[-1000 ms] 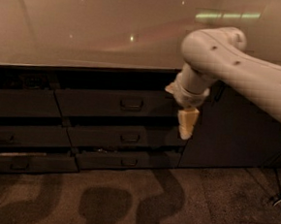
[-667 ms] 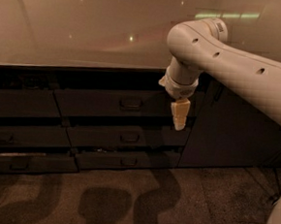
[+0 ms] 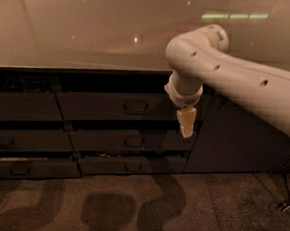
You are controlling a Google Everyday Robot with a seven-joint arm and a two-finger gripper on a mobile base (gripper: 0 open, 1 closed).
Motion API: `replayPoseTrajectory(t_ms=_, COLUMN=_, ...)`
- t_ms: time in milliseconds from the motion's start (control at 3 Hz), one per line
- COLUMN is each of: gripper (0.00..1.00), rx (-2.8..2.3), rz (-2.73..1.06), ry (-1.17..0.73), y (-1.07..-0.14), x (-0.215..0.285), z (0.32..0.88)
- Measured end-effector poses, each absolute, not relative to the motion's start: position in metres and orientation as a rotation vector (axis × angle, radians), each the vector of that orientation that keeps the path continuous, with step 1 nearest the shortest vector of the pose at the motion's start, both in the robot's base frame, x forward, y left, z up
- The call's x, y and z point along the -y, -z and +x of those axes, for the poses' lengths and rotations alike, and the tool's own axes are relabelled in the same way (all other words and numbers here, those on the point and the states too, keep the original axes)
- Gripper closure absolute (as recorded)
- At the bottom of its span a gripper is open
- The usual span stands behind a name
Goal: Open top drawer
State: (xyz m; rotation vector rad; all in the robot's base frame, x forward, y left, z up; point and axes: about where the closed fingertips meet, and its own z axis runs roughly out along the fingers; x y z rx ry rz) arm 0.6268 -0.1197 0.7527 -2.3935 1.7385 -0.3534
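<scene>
The top drawer (image 3: 100, 107) is a wide dark front just under the pale countertop, in the middle column. It is shut, with a small loop handle (image 3: 135, 107) at its centre. My gripper (image 3: 186, 126) hangs pointing down from the white arm (image 3: 223, 78). It is to the right of the handle, in front of the drawer's right end, with its tip near the drawer's lower edge. It touches nothing that I can see.
Two shallower dark drawers (image 3: 133, 141) (image 3: 131, 165) lie below the top one. More drawers (image 3: 20, 107) stand at the left. A dark cabinet door (image 3: 233, 139) is at the right. The countertop (image 3: 91, 28) overhangs all. Cables (image 3: 286, 206) lie on the floor at the right.
The arm has swung left and closer to the camera. The gripper has shifted slightly left along the top drawer's right end. The drawers have not moved.
</scene>
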Motion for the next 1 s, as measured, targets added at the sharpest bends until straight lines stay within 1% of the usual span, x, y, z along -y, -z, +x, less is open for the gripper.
replayPoseTrajectory(t_ms=333, gripper=0.00, rx=-1.662, rz=-2.427, ry=0.585, y=-0.7391, x=0.1324, z=0.6184)
replayPoseTrajectory(t_ms=667, gripper=0.00, rx=-1.662, rz=-2.427, ry=0.585, y=-0.7390, x=0.1324, z=0.6184)
replayPoseTrajectory(t_ms=1000, gripper=0.00, rx=-1.765, rz=-2.339, ry=0.591, y=-0.7385, x=0.1351, z=0.6208)
